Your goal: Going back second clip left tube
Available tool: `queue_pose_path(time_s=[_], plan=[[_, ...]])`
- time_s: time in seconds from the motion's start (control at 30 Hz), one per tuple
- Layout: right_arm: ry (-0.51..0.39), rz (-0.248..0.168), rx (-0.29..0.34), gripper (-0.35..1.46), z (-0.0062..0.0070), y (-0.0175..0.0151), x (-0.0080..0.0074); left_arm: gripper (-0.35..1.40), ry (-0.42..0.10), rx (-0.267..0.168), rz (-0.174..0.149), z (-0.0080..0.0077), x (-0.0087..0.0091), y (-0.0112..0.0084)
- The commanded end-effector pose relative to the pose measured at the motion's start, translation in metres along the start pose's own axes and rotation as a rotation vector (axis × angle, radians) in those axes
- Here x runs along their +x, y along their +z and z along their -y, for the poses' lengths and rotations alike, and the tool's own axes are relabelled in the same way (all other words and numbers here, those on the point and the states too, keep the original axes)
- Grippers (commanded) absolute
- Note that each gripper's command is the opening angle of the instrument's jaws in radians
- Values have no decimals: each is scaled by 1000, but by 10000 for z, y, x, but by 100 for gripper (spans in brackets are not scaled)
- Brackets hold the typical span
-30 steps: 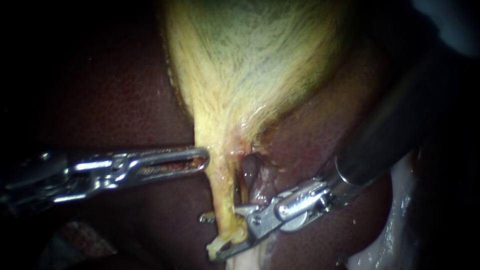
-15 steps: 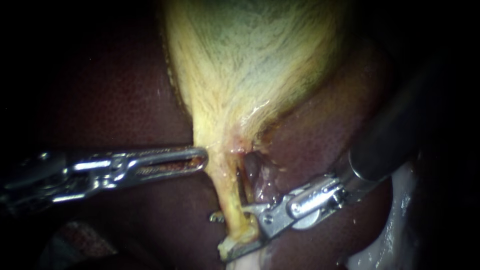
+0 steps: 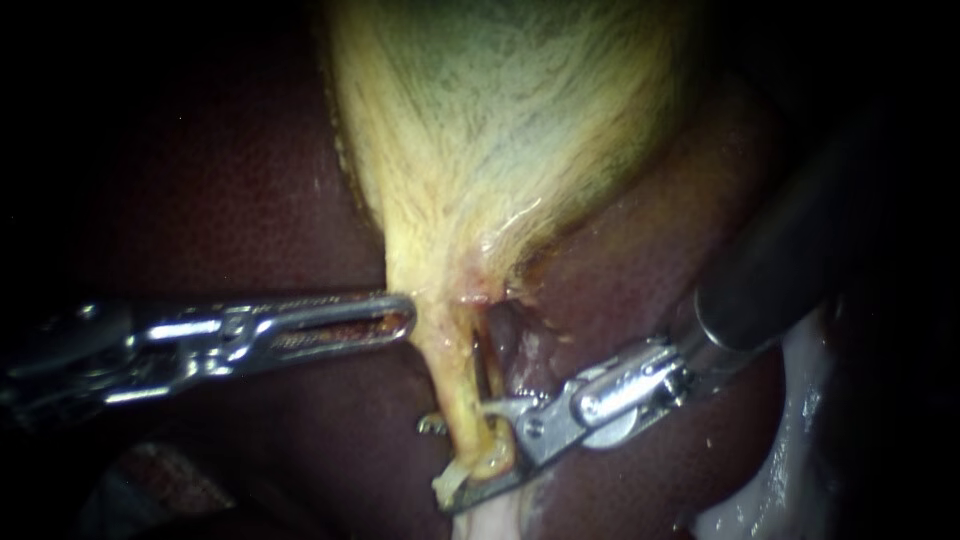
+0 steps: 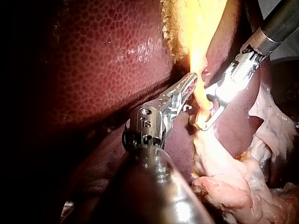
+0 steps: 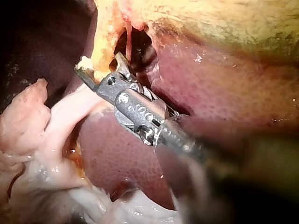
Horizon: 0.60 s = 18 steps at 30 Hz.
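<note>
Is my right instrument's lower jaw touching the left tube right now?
Touching. The endoscope view shows the yellow end of the left tube lying directly on the lower jaw of the right instrument, with no gap between them.

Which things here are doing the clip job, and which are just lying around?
Doing the job:
- right instrument, straddling the left tube
- left instrument, tip against the neck of the gallbladder

Just lying around:
- liver
- pale loose tissue at the side
</note>
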Motion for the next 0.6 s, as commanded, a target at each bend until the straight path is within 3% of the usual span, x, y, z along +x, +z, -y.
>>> queue_pose_path(time_s=[0.03,0.37,0.6], plan=[[9,-2,-3,58,-1,-2,0,-35,0,0,0,0,0,0],[29,-1,-6,59,7,7,1,-35,0,0,0,0,0,0],[32,2,49,60,34,51,2,-35,0,-1,0,0,0,1]])
